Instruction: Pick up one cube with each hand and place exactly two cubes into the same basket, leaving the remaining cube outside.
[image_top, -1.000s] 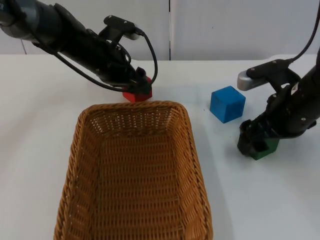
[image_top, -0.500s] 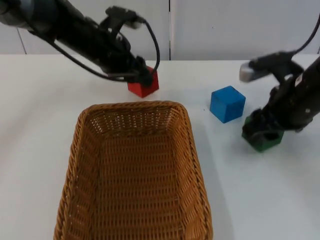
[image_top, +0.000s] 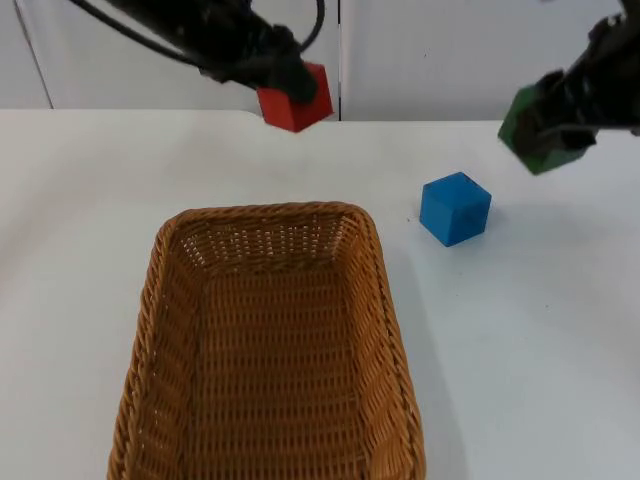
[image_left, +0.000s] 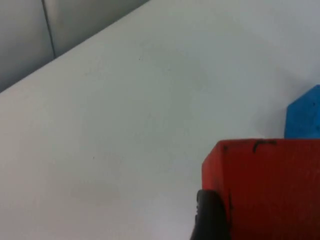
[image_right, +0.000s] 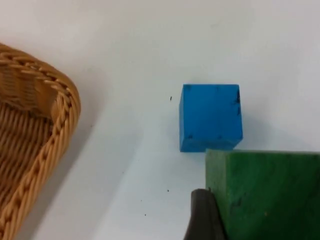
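The left hand (image_top: 290, 85) gripped the red cube (image_top: 295, 98) in the air beyond the far end of the wicker basket (image_top: 390, 330), while the right hand (image_top: 550, 115) held the green cube (image_top: 540, 130) aloft above the white surface (image_top: 530, 350), with the blue cube (image_top: 455, 208) resting between it and the basket. Each cube seemed gripped across its middle, but a fast swing could still twist one loose before it was over the basket. The right hand's path to the basket would also cross the blue cube, and a low pass could knock it.

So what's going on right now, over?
Left end effector holds red cube aloft. Right end effector holds green cube aloft. Basket empty; blue cube on table.
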